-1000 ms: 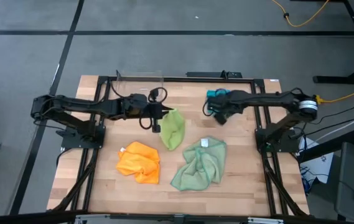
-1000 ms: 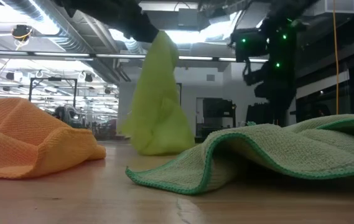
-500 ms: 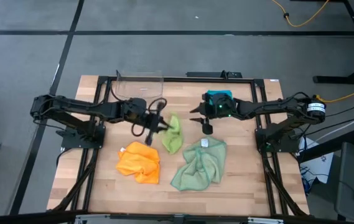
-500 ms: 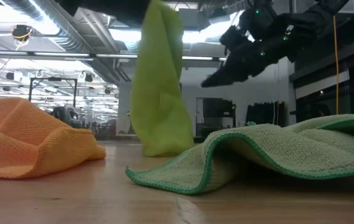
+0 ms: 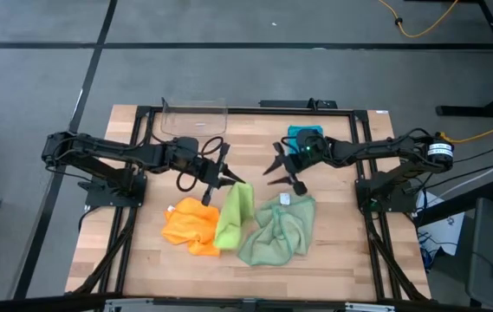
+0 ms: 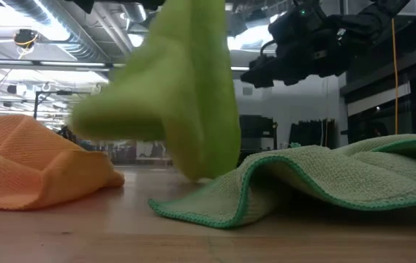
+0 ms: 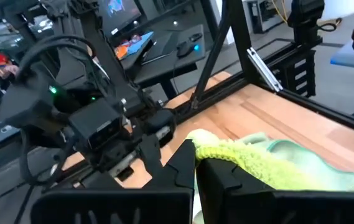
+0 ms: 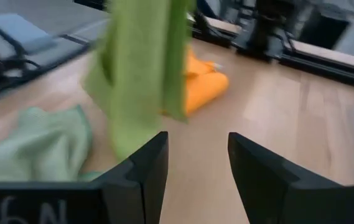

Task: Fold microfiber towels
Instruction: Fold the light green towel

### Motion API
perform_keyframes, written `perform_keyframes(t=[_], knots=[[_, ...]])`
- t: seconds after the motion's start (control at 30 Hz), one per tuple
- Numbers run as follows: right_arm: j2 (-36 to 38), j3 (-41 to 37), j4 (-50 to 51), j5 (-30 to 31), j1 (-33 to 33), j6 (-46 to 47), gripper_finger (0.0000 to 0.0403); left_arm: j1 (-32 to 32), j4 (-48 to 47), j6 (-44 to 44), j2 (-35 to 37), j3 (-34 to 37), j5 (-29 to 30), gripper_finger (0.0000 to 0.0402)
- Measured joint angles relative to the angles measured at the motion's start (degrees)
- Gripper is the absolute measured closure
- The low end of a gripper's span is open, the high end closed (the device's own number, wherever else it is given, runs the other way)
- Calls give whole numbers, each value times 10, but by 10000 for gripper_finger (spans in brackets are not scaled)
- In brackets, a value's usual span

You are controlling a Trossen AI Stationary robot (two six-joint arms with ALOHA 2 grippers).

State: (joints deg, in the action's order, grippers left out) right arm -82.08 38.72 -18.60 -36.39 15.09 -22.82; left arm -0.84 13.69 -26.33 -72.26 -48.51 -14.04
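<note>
My left gripper is shut on the lime green towel near the table's middle. The towel hangs from it and trails toward the near edge, between the orange towel and the pale sage towel, which both lie crumpled on the table. My right gripper is open and empty, above the table just right of the lime towel. It faces the lime towel in the right wrist view. The teal towel lies at the far right, partly under my right arm. My left gripper pinches a bunched top edge of the lime towel between its two fingers. The fingers come from the table's left, slanting down. The towel hangs below them, flared out and slack. I cannot tell whether its lower end touches the table.
A clear plastic bin stands at the table's far edge, behind my left arm. Black frame rails run along the table's left and right sides. Bare wood shows along the near edge.
My left gripper has gone toward the table's near edge with the lime towel. The towel's lower part has swung out toward the near edge, between the orange and sage towels. My right gripper has gone from beside the teal towel toward the table's middle.
</note>
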Motion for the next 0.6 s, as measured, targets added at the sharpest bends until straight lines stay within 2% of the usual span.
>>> perform_keyframes(t=[0.1, 0.23, 0.47, 0.6], knots=[[-12, 0, -10, 8, -5, 1, 234, 0, 9, 2, 0, 0, 7, 401], [-57, 0, -42, 36, -18, 0, 234, -5, 28, -5, 0, 0, 44, 401], [-130, 0, -113, 44, -22, 3, 234, -29, 31, -8, 0, 0, 46, 401], [-156, 0, -124, 133, -22, 3, 234, -36, 34, -8, 0, 0, 47, 401]])
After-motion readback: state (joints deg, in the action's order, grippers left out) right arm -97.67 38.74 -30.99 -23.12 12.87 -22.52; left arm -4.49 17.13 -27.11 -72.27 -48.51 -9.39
